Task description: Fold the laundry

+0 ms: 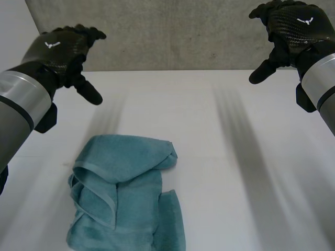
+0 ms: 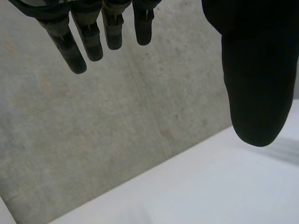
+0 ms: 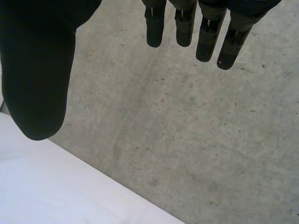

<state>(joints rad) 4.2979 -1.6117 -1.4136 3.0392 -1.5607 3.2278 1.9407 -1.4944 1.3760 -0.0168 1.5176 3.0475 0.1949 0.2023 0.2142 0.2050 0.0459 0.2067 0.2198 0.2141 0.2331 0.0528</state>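
Lying crumpled near the table's (image 1: 220, 157) front, teal towel (image 1: 123, 196), well below left hand (image 1: 63, 49) and right hand (image 1: 293, 29), both spread, empty.

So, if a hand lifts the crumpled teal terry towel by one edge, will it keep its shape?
Probably not: the crumpled teal terry towel lies in soft, loose folds, so it should droop and unfold. Its fuzzy pile looks grippy, unlikely to slip.
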